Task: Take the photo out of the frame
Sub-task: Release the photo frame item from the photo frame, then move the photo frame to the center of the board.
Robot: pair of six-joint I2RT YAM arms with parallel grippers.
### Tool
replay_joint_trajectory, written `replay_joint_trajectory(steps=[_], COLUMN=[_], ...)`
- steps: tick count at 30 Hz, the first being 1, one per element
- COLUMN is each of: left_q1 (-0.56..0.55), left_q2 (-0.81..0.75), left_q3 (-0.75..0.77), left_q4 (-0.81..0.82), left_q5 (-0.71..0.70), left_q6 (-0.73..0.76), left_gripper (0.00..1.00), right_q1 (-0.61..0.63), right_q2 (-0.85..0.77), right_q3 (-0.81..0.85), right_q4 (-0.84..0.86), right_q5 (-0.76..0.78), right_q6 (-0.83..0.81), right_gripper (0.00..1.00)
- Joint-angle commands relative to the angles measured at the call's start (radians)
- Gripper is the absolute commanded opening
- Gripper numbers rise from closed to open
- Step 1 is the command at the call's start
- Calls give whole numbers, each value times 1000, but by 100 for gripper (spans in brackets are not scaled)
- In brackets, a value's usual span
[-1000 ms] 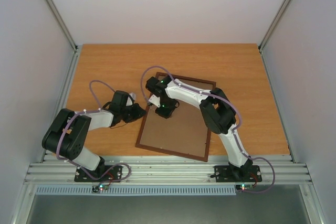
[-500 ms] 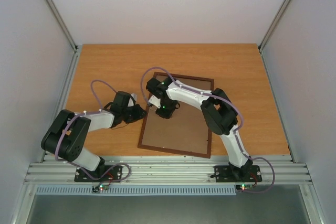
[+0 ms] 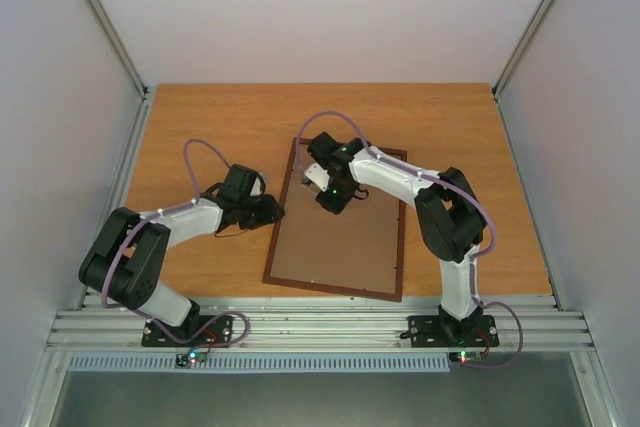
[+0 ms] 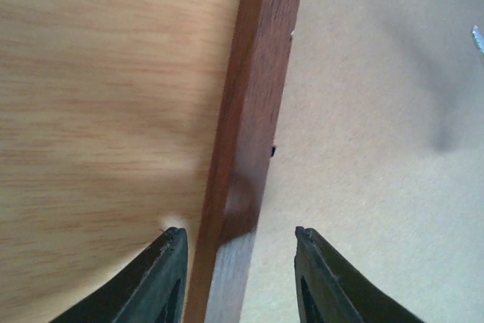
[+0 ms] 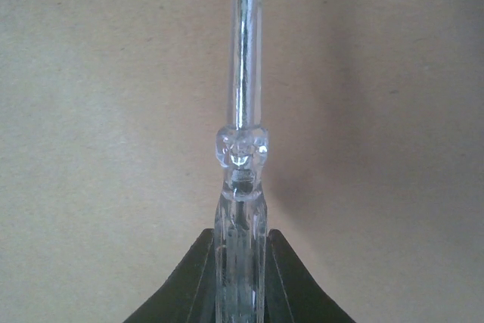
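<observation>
Moved: left tool (image 4: 238,234) has let its jaws part. The frame has swung squarer to me, and the right tool (image 5: 240,236) has gone further up the back (image 3: 335,247).
Left tool: open, fingers either side of the left rail (image 4: 249,111), touching neither face as far as I can see.
Frame: flat on the worktop (image 3: 200,127), back up, near the centre.
Photo: hidden. I judge it lies under the back, inside the frame.
Right tool: closed on a clear-handled driver (image 5: 242,149), shaft pointing out over the back, towards the left rail.
Risk: with the left tool loose, any push from the driver could skate the frame across the worktop again. A steep tip could gouge the back or crease the photo beneath. The slim handle could twist in the grip.
Surface: smooth orange wood-grain laminate, probably with little friction.
Room: pale walls (image 3: 320,7) on three sides, metal rails (image 3: 320,325) at the near edge.
</observation>
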Motion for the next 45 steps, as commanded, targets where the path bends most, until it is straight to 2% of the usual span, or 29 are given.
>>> replay_joint_trajectory(steps=[1, 10, 15, 21, 31, 45], left_q1=[-5, -6, -47, -96, -129, -139], left_q2=[42, 140, 161, 209, 243, 174], left_q3=[70, 218, 256, 341, 368, 287], left_q4=[-55, -138, -217, -298, -343, -348], left_q5=[-31, -68, -161, -280, -309, -256], left_q6=[47, 90, 130, 171, 202, 205], left_gripper=[42, 49, 55, 55, 36, 21], right_q1=[-21, -50, -60, -70, -72, -71], right_q2=[13, 59, 53, 51, 35, -16], right_q3=[26, 48, 19, -5, -22, -75], right_q4=[21, 39, 61, 76, 78, 77], right_q5=[-9, -21, -26, -21, -14, -37], right_q6=[-26, -31, -20, -7, 0, 28], right_gripper=[1, 1, 1, 1, 1, 1])
